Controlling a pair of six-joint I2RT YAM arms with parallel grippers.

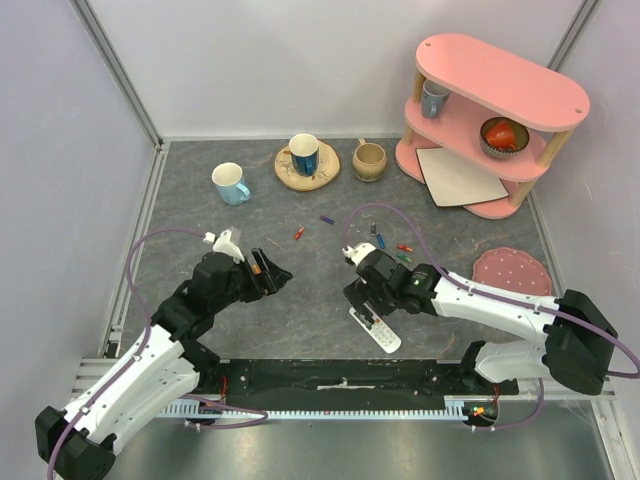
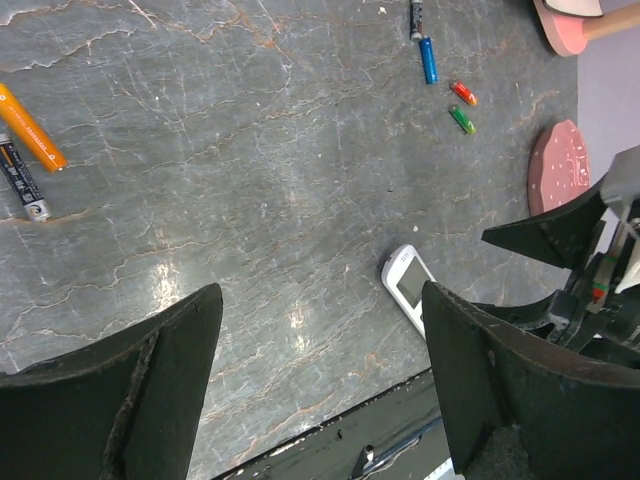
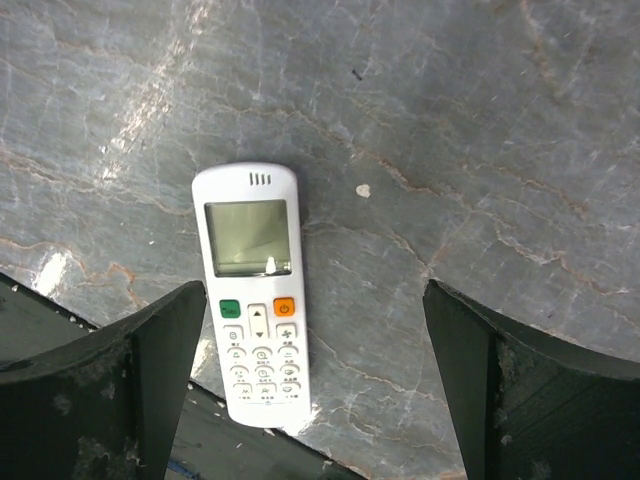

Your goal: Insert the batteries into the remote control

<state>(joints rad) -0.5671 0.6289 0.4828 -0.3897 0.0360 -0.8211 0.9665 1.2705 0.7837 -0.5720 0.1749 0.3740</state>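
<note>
The white remote control (image 3: 255, 295) lies face up, screen and coloured buttons showing, its button end at the table's front edge (image 1: 375, 330). My right gripper (image 3: 315, 330) hovers open above it, the remote beside its left finger; it shows in the top view too (image 1: 360, 293). My left gripper (image 2: 320, 300) is open and empty over bare table, left of the remote (image 2: 410, 285), and well apart from it in the top view (image 1: 275, 272). Batteries lie scattered farther back: a red one (image 1: 298, 234), a blue-purple one (image 1: 326, 219), a dark grey one (image 1: 374, 229). An orange battery (image 2: 30, 128) and a black one (image 2: 22, 180) lie at far left.
A pink three-tier shelf (image 1: 495, 120) stands at back right, a pink coaster (image 1: 511, 270) beside my right arm. Two mugs (image 1: 231, 183) (image 1: 369, 159) and a cup on a wooden saucer (image 1: 305, 155) line the back. Small blue, red and green pieces (image 1: 400, 250) lie near the dark battery.
</note>
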